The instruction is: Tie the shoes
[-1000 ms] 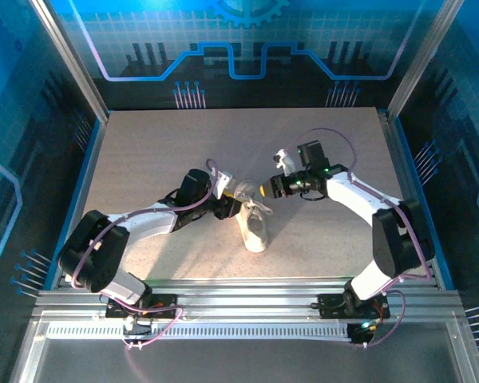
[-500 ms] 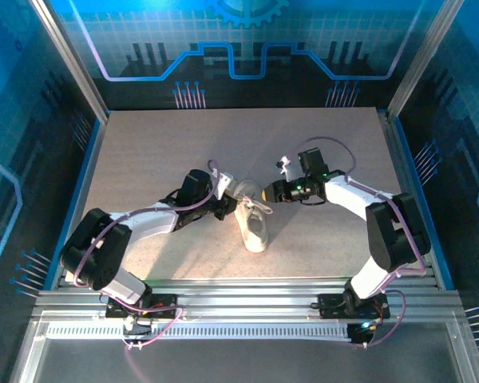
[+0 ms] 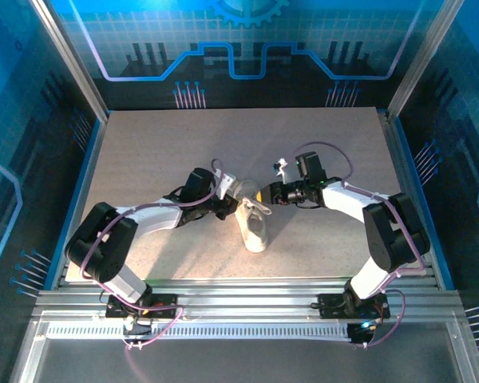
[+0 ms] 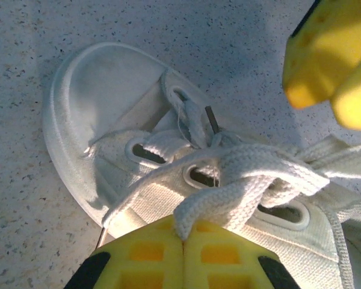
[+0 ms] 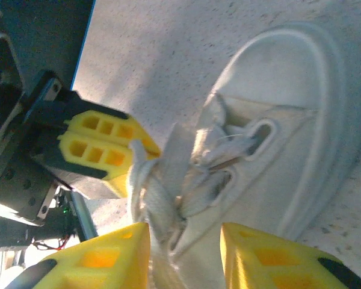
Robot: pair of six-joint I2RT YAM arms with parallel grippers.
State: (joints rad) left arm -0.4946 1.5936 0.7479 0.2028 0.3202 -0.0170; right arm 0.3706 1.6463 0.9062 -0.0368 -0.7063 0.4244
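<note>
**Top camera.** You look down on a speckled grey table point(image 3: 144, 159). A small white sneaker point(image 3: 255, 229) sits sole down near the middle of it, lying lengthwise with one end toward the arm bases. Your left gripper point(image 3: 233, 206) reaches in at the left of the sneaker's far end. Your right gripper point(image 3: 264, 194) comes in at the right of that same end. The two grippers are close together above the sneaker. From this height you cannot tell how their jaws stand.

**Left wrist camera.** The white sneaker point(image 4: 108, 96) is seen from close above, with its rounded toe cap at the upper left. Flat white laces point(image 4: 240, 180) cross over the slotted eyelets. The left gripper point(image 4: 183, 232) has its yellow pads pressed together, pinching one lace that rises from the sneaker straight into the seam between them. The yellow fingers point(image 4: 319, 48) of the right gripper hang beyond the sneaker's far side, blurred.

**Right wrist camera.** The white sneaker point(image 5: 301, 120) lies tilted in the frame, with its toe at the upper right. The right gripper point(image 5: 185, 253) has its jaws parted, and they straddle a bunch of laces point(image 5: 153, 198) above the sneaker's tongue. Whether either pad touches the laces, you cannot tell. The left gripper point(image 5: 132, 147) is just left of the sneaker, clamped on the lace.
</note>
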